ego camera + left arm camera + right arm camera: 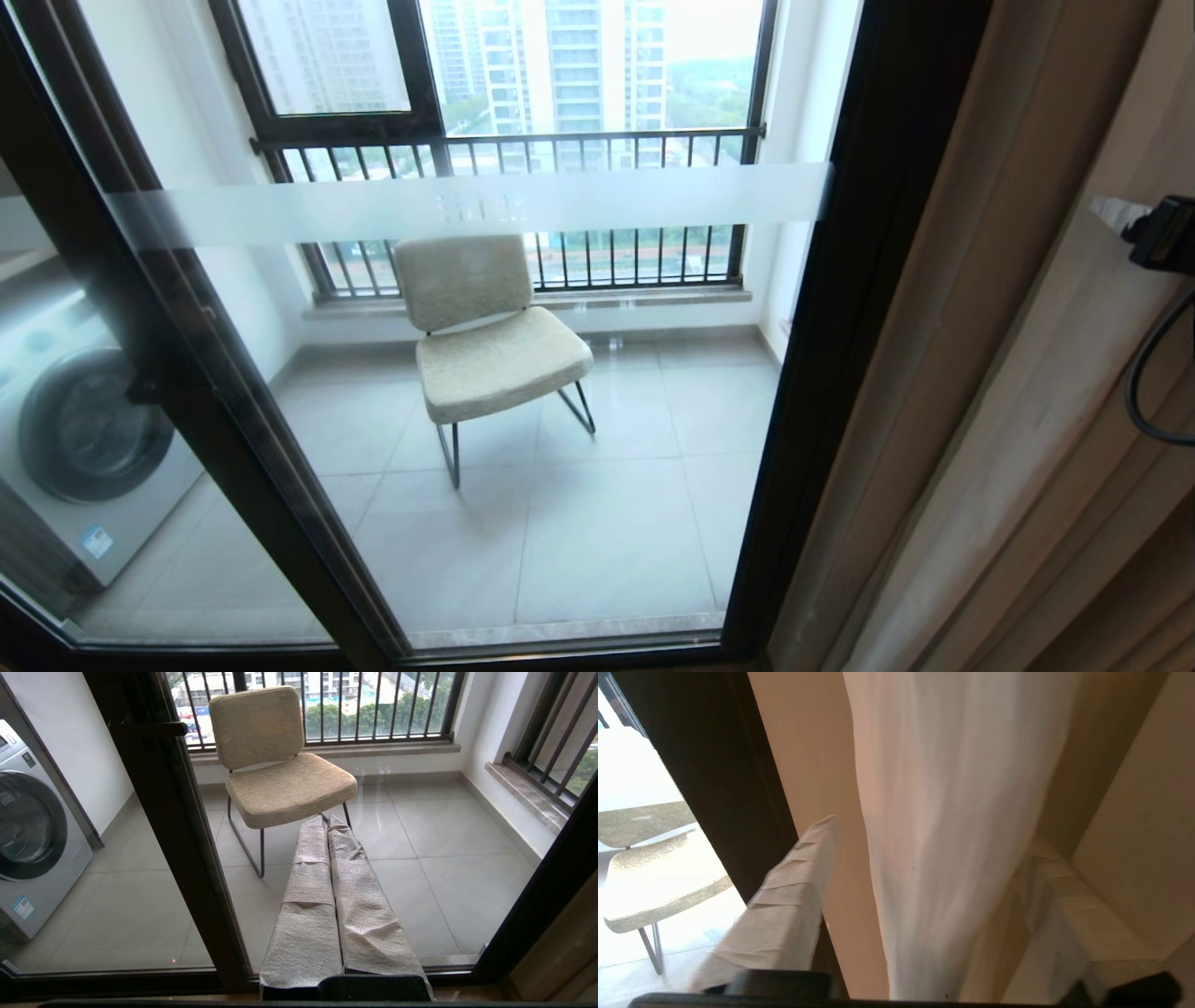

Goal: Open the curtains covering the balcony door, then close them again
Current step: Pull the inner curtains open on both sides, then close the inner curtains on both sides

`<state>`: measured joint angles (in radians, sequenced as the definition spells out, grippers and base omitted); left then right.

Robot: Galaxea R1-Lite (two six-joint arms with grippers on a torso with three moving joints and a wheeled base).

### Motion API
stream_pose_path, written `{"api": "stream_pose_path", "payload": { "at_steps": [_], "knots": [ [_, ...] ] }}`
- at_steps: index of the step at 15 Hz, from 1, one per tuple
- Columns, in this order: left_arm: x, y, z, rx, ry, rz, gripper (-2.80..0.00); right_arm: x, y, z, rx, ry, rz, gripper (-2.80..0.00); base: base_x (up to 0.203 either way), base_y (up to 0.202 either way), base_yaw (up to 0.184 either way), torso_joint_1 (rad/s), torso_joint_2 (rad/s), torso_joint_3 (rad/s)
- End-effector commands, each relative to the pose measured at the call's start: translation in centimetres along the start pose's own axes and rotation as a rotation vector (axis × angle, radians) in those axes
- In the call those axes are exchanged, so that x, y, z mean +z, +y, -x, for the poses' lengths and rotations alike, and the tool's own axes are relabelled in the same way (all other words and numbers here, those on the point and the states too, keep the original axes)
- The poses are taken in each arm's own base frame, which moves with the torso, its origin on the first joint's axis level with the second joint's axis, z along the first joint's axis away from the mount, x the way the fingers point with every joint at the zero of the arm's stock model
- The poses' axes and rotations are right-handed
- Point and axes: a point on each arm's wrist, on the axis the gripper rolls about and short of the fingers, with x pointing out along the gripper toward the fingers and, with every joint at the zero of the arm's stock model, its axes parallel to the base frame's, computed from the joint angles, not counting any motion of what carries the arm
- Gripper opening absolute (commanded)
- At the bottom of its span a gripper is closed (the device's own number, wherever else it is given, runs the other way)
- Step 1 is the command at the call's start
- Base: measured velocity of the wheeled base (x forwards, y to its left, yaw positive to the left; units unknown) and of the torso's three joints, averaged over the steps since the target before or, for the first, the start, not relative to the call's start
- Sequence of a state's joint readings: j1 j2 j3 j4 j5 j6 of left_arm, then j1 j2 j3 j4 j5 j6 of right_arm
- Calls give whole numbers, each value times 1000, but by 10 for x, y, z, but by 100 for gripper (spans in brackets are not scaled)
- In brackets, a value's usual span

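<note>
The balcony door [597, 523] stands uncovered, clear glass in a black frame with a frosted band [373, 210] across it. The curtains [943, 280] hang bunched at its right edge, thick beige fabric in folds. In the right wrist view my right gripper [933, 832] is open, its cloth-wrapped fingers [784, 900] wide apart on either side of a hanging fold of sheer white curtain [952, 812], with beige drape behind. Only a black part of my right arm [1162, 233] shows at the head view's right edge. My left gripper [324, 820] is shut and empty, pointing at the glass low down.
Behind the glass a beige chair [485, 336] stands on the tiled balcony floor. A washing machine [79, 439] sits at the left. A black-framed window with railing bars [523, 149] closes the far side. The door's black handle [149, 729] projects from the middle frame post.
</note>
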<state>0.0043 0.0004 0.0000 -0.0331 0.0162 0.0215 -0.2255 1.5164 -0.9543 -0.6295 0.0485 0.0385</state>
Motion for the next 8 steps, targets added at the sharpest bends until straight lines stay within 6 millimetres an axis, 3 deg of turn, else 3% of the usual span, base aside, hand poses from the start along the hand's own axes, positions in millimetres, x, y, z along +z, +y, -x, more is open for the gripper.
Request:
{"api": "stream_pose_path", "payload": {
  "at_steps": [1,8],
  "knots": [
    [0,0,0,1,-1,0,-280,0,0,-3,3,-10,-13,-280,0,0,0,0,0,0],
    [0,0,0,0,-1,0,-280,6,7,0,30,-61,1,-280,0,0,0,0,0,0]
  ]
}}
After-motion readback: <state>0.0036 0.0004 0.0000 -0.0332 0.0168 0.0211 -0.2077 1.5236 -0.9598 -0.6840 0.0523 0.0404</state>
